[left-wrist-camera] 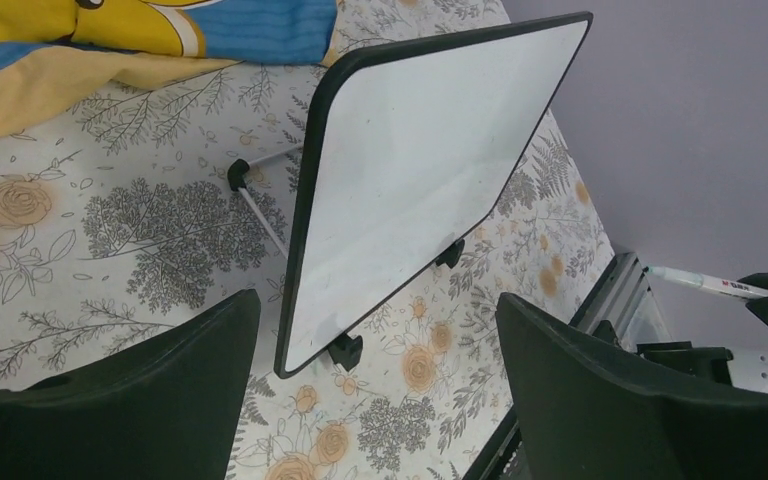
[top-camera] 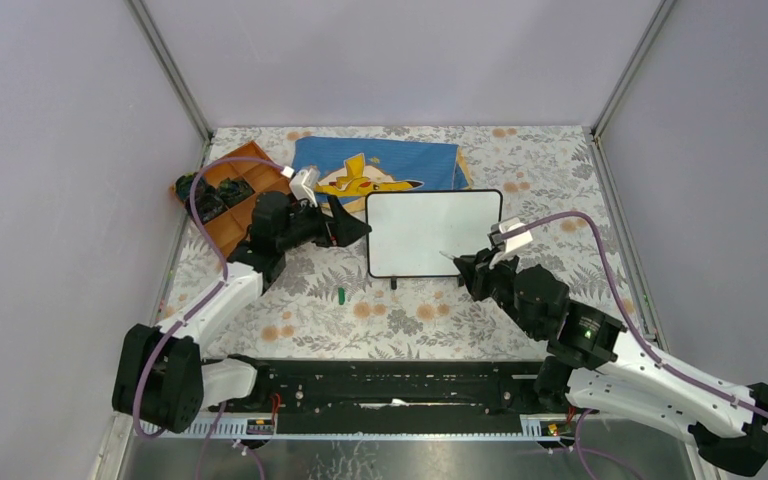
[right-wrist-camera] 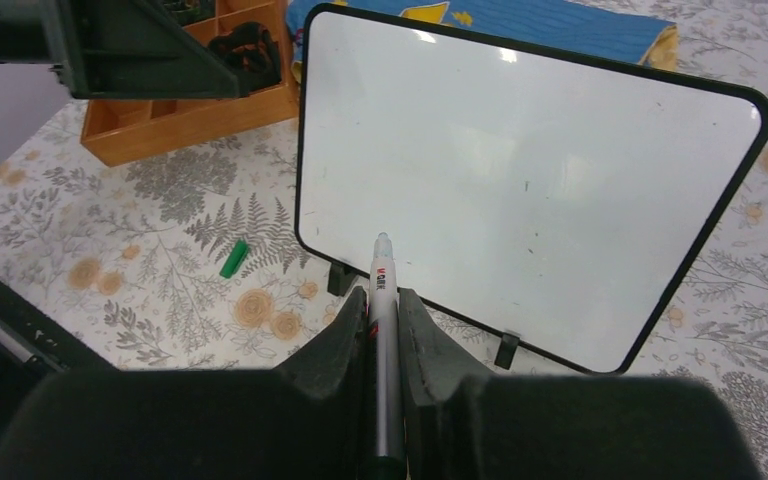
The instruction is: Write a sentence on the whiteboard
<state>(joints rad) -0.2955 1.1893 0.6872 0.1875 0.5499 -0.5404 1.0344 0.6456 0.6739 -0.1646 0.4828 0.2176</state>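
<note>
The whiteboard (top-camera: 435, 233) (left-wrist-camera: 420, 170) (right-wrist-camera: 520, 190) stands tilted on its little black feet at mid table. Its face is blank and no sentence shows on it. My right gripper (top-camera: 472, 268) (right-wrist-camera: 382, 296) is shut on a white marker (right-wrist-camera: 382, 285) (left-wrist-camera: 705, 285). The marker's uncapped tip points at the board's lower left part, just short of the surface. My left gripper (top-camera: 352, 228) (left-wrist-camera: 377, 305) is open at the board's left edge. The lower left corner lies below its fingers, apart from both.
A green marker cap (top-camera: 341, 295) (right-wrist-camera: 233, 258) lies on the floral tablecloth in front of the board. An orange wooden tray (top-camera: 222, 205) (right-wrist-camera: 190, 115) of dark parts sits at the back left. A blue Pikachu cloth (top-camera: 380, 165) (left-wrist-camera: 110, 40) lies behind the board.
</note>
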